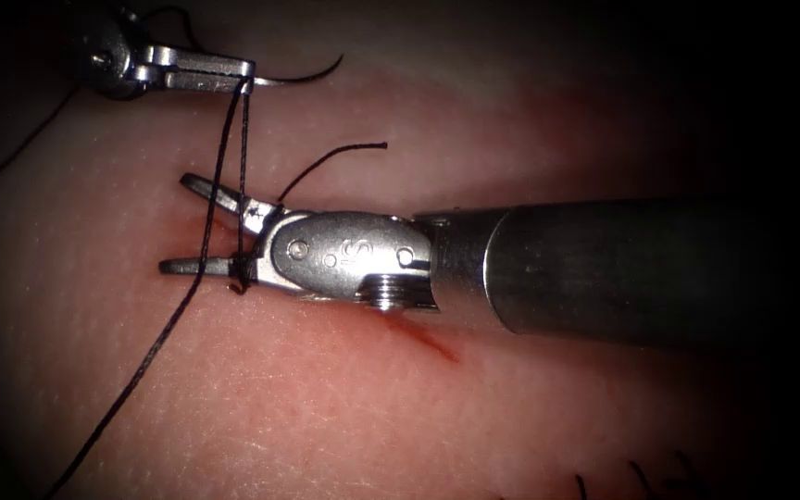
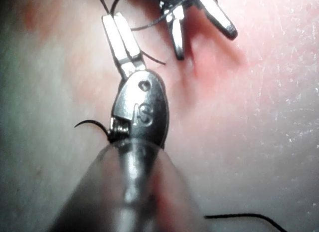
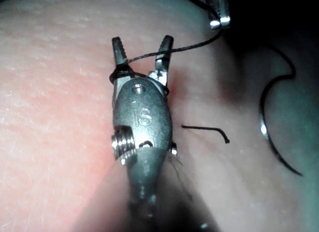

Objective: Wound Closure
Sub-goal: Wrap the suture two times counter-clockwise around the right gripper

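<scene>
We cannot follow the needle [image 3: 271, 142] along its whole curve: in the right wrist view it lies as a thin dark arc on the tissue [image 1: 326, 407], well apart from both tools, with one bright glint on it, and we cannot tell whether either end enters the tissue. Neither hand grasps it. The cut [image 1: 423, 338] is largely hidden under the right hand [image 1: 187, 227] and its shaft; in the endoscope view we make out just a short red line at the shaft's lower edge, with red fluid [image 1: 437, 347] along it.

The left hand [image 1: 250, 74], near the tissue's far left corner, is clenched on the thread [image 1: 224, 157]. Two dark strands run tight from it down to the right hand, whose jaws stand spread apart, released, gripping nothing; the strands cross between those jaws and wrap in a dark bunch at their base. One long strand goes on toward the tissue's near left edge. A short free thread end [image 1: 344, 153] curls up just above the right hand. At the near right edge a few cut thread stubs [image 1: 641, 477] stand dimly out of the tissue
</scene>
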Available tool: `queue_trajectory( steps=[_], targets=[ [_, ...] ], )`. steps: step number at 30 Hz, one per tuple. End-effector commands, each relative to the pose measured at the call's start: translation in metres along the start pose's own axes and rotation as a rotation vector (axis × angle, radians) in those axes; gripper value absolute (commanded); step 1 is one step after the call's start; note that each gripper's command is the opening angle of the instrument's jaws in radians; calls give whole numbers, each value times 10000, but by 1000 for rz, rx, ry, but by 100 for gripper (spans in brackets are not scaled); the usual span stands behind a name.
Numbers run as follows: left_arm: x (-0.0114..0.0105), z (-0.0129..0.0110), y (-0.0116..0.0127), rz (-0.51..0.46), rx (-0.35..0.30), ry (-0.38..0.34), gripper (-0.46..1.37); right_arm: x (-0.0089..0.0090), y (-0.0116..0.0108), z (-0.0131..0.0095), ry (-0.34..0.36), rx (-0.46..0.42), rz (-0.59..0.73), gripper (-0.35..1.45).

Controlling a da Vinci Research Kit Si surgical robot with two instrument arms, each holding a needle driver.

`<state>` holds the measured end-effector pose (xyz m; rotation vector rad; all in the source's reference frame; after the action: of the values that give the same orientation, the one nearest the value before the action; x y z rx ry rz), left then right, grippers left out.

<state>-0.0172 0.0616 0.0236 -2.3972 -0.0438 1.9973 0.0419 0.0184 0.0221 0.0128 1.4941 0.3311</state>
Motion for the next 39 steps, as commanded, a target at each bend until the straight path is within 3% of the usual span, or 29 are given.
queue_trajectory(
  steps=[1,8,14,25,33,37,39],
  targets=[
    [-5,-1,6,-15,-27,18,-35,-1,1,-2,27,3,14,83],
    [-18,-3,17,-57,-79,37,-35,0,5,-7,114,5,50,80],
    [-21,-6,15,-57,-94,36,-35,1,8,-13,252,33,112,76],
    [-20,-18,12,-68,-84,28,-35,-2,7,-13,260,60,141,70],
    [-25,-20,8,7,-102,45,-35,-2,7,-14,261,65,143,70],
    [-25,-22,4,83,-107,97,-35,-1,8,-14,263,67,150,70],
    [-25,-22,1,128,-108,164,-35,-1,8,-14,264,67,151,70]
  ],
)
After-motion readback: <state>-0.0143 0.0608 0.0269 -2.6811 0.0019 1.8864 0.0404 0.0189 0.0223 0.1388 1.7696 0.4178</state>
